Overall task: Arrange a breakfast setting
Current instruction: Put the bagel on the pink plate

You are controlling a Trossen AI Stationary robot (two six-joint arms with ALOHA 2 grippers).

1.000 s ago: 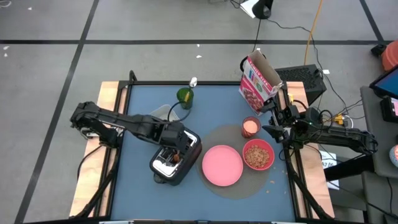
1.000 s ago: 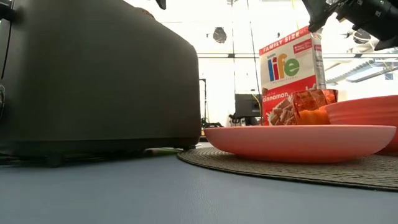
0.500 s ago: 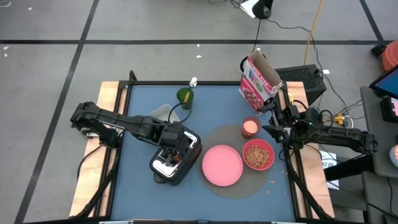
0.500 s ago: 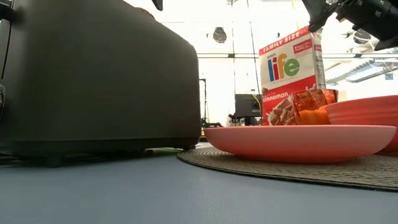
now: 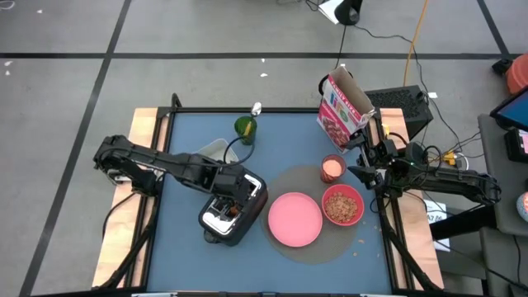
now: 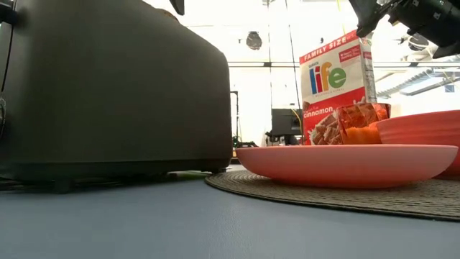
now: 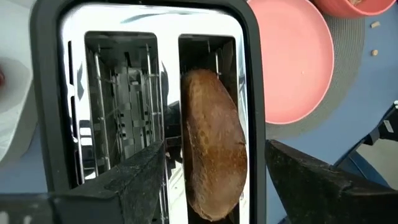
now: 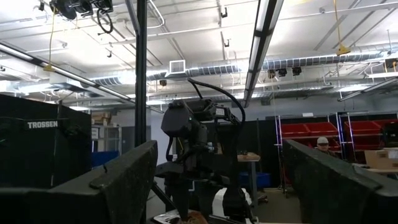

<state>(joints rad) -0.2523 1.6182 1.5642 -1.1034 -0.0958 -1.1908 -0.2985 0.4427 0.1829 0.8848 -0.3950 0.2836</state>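
Observation:
The round browned bread (image 7: 211, 155) stands on edge in one slot of the silver-and-black toaster (image 5: 229, 213). My left gripper (image 7: 214, 180) hovers open above the toaster (image 7: 46, 99), pointing down, one finger on either side of the bread without touching it. The large pink plate (image 5: 294, 219) lies on a round grey mat (image 5: 289, 177), with the red bowl (image 5: 342, 205) of cereal and the small pink cup (image 5: 332, 168) beside it. My right gripper (image 8: 217, 180) is open and empty, raised at the table's right edge (image 5: 363, 153). I cannot make out the spoon.
An open cereal box (image 5: 341, 111) stands at the far right. A green object (image 5: 245, 128) and a white container (image 5: 213, 150) sit just beyond the toaster. Bare blue table (image 5: 190, 264) lies along the near edge.

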